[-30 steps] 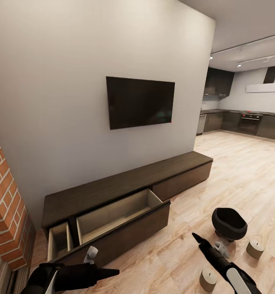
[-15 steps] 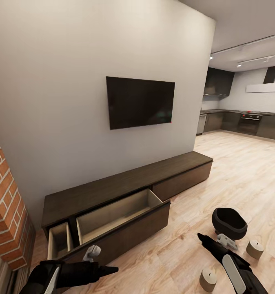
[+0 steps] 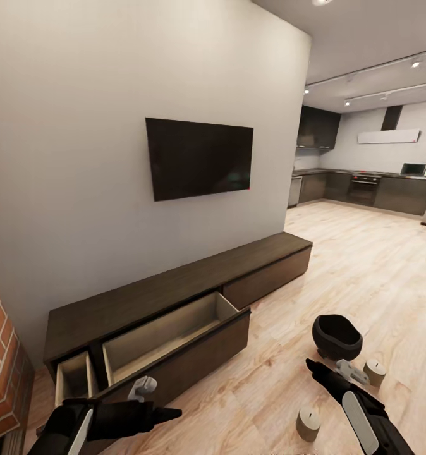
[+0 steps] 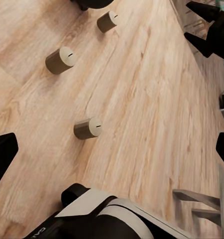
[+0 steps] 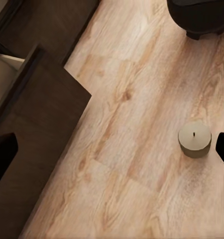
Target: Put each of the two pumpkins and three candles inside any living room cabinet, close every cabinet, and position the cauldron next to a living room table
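Note:
The long dark brown cabinet (image 3: 175, 292) stands against the white wall with a wide drawer (image 3: 165, 332) and a narrow one (image 3: 73, 378) pulled open, both showing pale interiors with nothing in them. The black cauldron (image 3: 337, 337) sits on the floor to its right. Candles (image 3: 308, 423) (image 3: 373, 373) stand near it; the left wrist view has three candles (image 4: 60, 60) (image 4: 87, 128) (image 4: 107, 21). My left gripper (image 3: 169, 414) (image 4: 112, 149) hangs open over the floor. My right gripper (image 3: 313, 366) (image 5: 112, 149) is open above a candle (image 5: 194, 139). The pumpkins and the table are out of view.
A black TV (image 3: 199, 158) hangs on the wall above the cabinet. A brick pillar (image 3: 1, 373) stands at the left edge. The wood floor (image 3: 365, 265) runs back to a grey kitchen (image 3: 365, 186) at the far right.
The whole view has shifted left, so the camera has turned to the right. My right arm has swung slightly outward since the oldest frame. Cabinet, cauldron and candles have stayed in place.

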